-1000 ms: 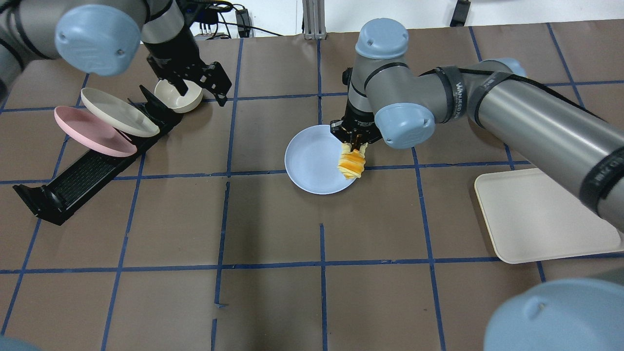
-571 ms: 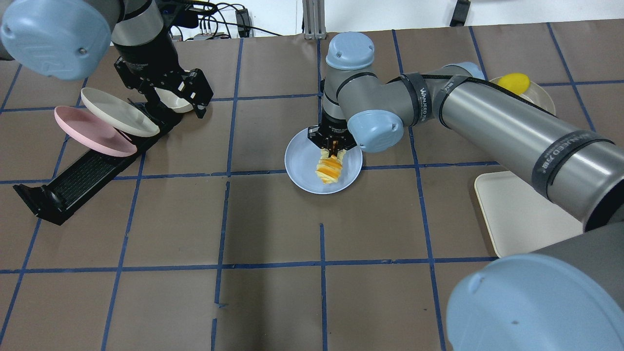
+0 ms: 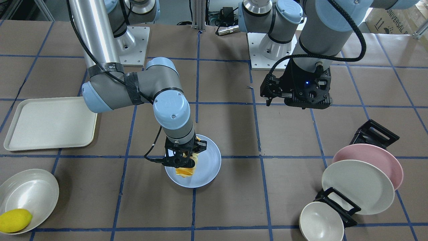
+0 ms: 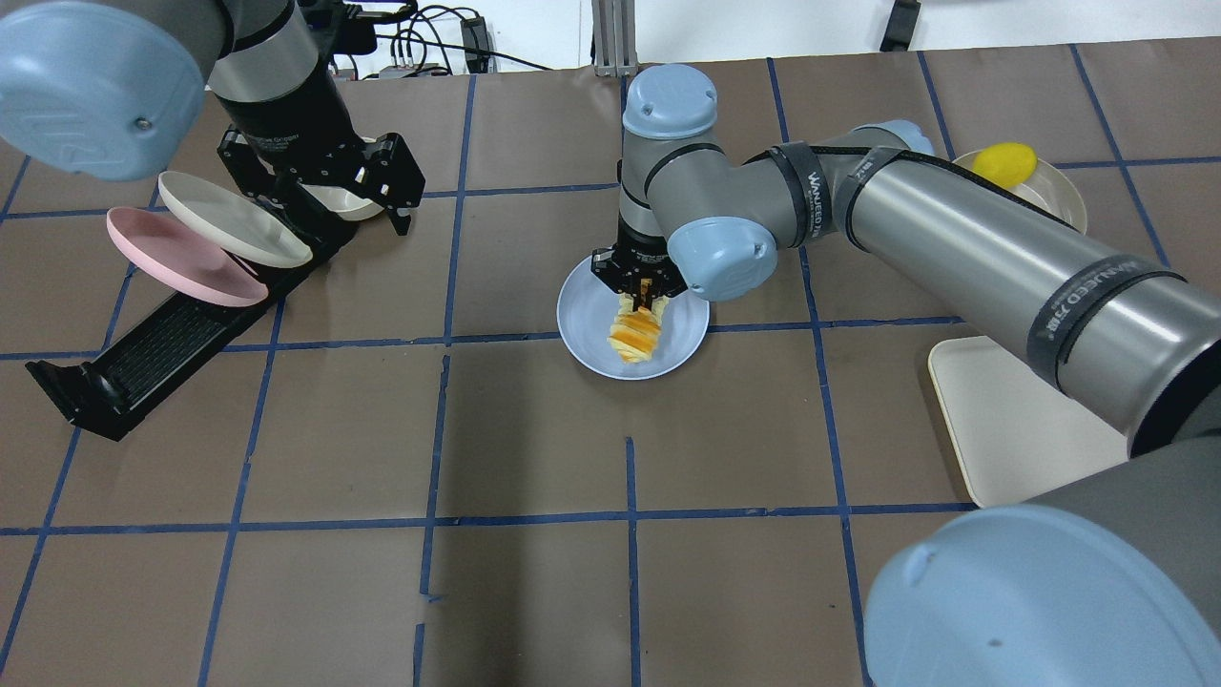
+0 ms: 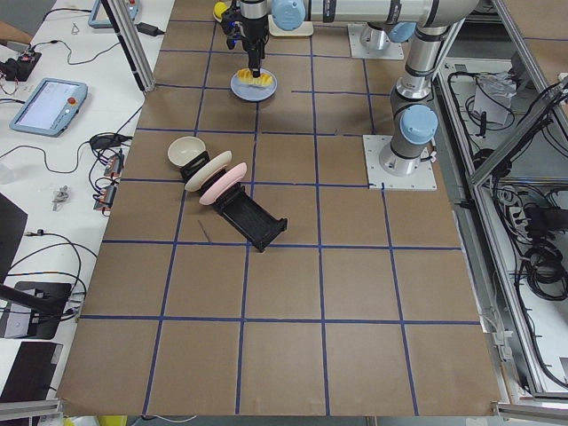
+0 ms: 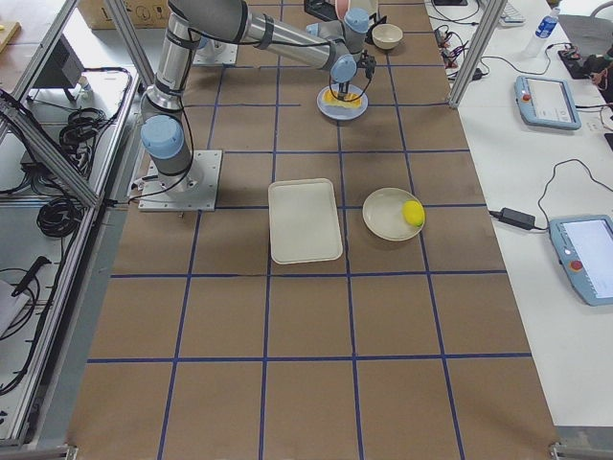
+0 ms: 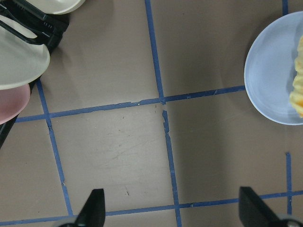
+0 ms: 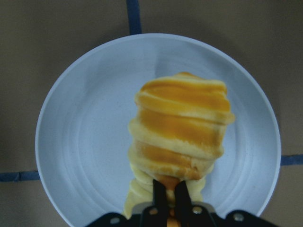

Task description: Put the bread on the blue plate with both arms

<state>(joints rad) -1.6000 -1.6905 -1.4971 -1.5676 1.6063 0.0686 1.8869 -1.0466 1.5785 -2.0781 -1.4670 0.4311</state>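
right jaws pinch the bread's middle over the blue plate, left jaws spread wide above the surface

bread orange-cream striped; blue plate pale blue

The right pincer grips the bread over the blue plate.

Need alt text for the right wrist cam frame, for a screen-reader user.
The right gripper pinches the middle of the striped orange-and-cream bread, held over the middle of the blue plate. Around the plate lies brown table crossed by blue tape lines.
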